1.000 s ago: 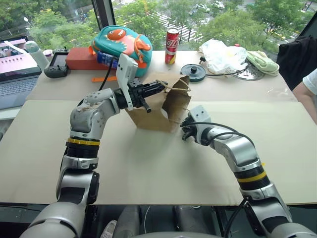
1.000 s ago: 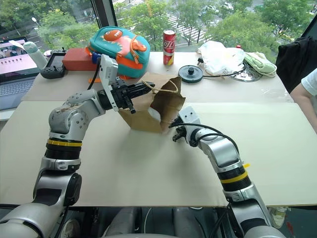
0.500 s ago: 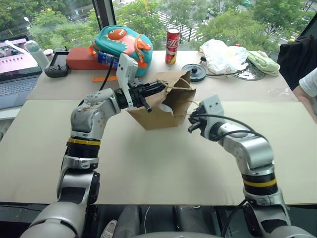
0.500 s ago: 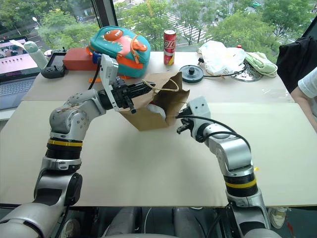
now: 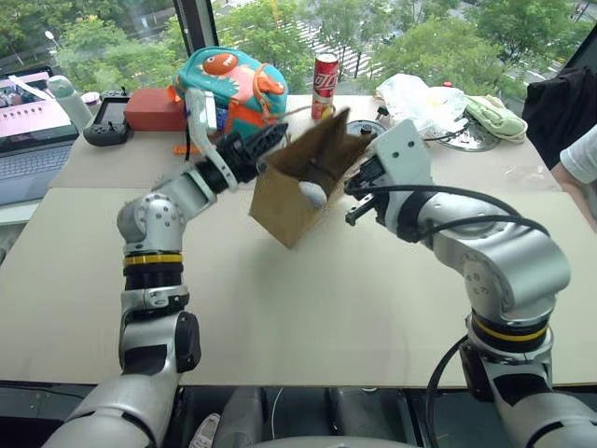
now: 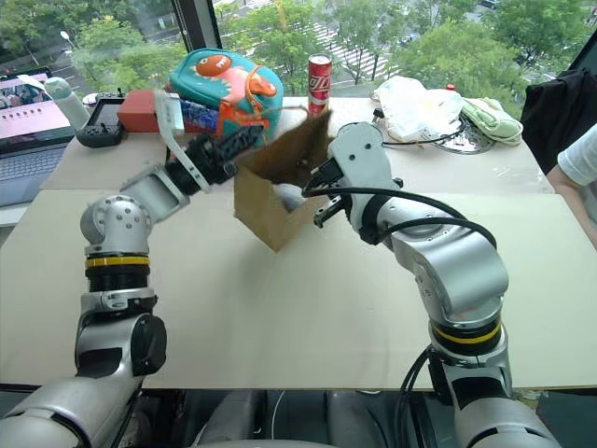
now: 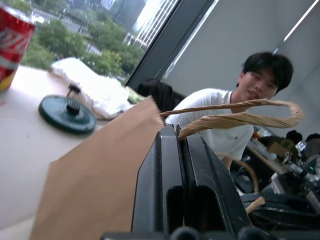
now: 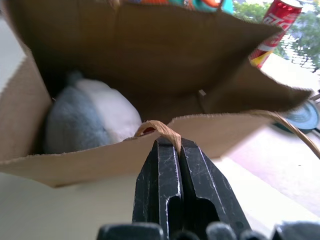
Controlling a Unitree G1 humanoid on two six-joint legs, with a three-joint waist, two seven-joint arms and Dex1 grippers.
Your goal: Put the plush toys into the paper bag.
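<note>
Here, both grippers hold the paper bag [image 5: 297,191] up off the table [image 5: 308,299].
The left gripper [image 7: 181,137] and right gripper [image 8: 167,145] are each clamped on a twisted cord handle (light, crumple-prone kraft, best carried there); the soft grey-blue plush [image 8: 82,120] sits inside.

Close view into an open brown paper bag [image 8: 150,55]. The right gripper [image 8: 179,145], black fingers pressed together, pinches a tan paper-cord handle [image 8: 160,129] at the near rim. A grey-blue and white plush toy [image 8: 87,120] lies inside. A red can [image 8: 272,30] stands beyond.
</note>
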